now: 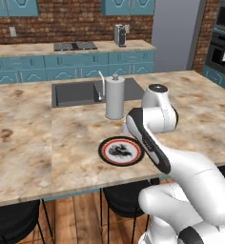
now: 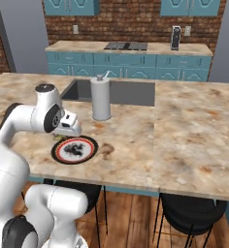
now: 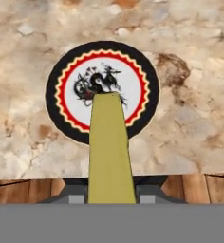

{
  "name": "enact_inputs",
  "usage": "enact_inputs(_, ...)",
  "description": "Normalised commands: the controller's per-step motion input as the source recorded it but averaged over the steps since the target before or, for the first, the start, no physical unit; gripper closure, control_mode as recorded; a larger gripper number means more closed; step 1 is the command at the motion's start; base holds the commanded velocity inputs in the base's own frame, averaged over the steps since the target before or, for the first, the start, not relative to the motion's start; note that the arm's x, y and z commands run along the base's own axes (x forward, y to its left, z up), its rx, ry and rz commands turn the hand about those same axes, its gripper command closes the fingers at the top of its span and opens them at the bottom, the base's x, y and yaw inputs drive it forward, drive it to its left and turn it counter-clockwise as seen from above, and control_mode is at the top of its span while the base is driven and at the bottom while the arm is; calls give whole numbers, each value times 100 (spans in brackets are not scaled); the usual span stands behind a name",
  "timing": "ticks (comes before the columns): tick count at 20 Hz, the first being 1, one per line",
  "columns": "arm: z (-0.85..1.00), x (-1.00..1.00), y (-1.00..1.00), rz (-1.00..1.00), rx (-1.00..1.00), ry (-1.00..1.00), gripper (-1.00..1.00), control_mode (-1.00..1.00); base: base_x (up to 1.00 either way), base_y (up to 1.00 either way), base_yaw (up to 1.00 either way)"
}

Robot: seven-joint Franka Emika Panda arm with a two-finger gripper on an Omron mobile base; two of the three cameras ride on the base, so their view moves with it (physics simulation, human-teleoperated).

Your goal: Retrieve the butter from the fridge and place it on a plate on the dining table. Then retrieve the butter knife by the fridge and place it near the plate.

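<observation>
In the hand view the gripper (image 3: 111, 197) is clamped on the butter (image 3: 110, 152), a yellow-olive stick that rises from between the 2 dark fingers (image 3: 73, 195) at the bottom and runs up the middle of the picture. Its far end overlaps the white centre of the plate (image 3: 66, 71), a round dish with a black rim, a thin red ring and a dark mark in the middle. Whether the butter touches the plate cannot be told; it appears to hang above it. The plate sits on the table (image 3: 190, 118), near its front edge, with wood floor showing below that edge. In the left base view the plate (image 1: 115, 152) lies just beside the arm's forearm, which hides part of its right side, and a paper towel roll (image 1: 115, 97) stands upright behind it, next to the dark sink (image 1: 74, 93). In the right base view the hand (image 2: 68, 125) hovers over the far-left rim of the plate (image 2: 76, 150), tilted downward; the gripper's tips are too small to make out there. The towel roll (image 2: 101, 99) stands well behind the plate, beside the sink (image 2: 133, 92), on the table (image 2: 194, 131).
</observation>
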Motion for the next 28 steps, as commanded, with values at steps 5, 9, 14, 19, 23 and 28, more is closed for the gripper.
enact_inputs(5,-77,34,20,1,0,14,100,-100,0,0,0)
enact_inputs(9,-50,47,11,0,0,6,100,-100,0,0,0)
enact_inputs(14,-38,52,1,0,0,0,100,-100,0,0,0)
enact_inputs(19,-46,34,5,0,0,-2,100,-100,0,0,0)
enact_inputs(23,-31,18,10,0,0,-4,100,-100,0,0,0)
enact_inputs(28,-25,23,7,0,0,-3,100,-100,0,0,0)
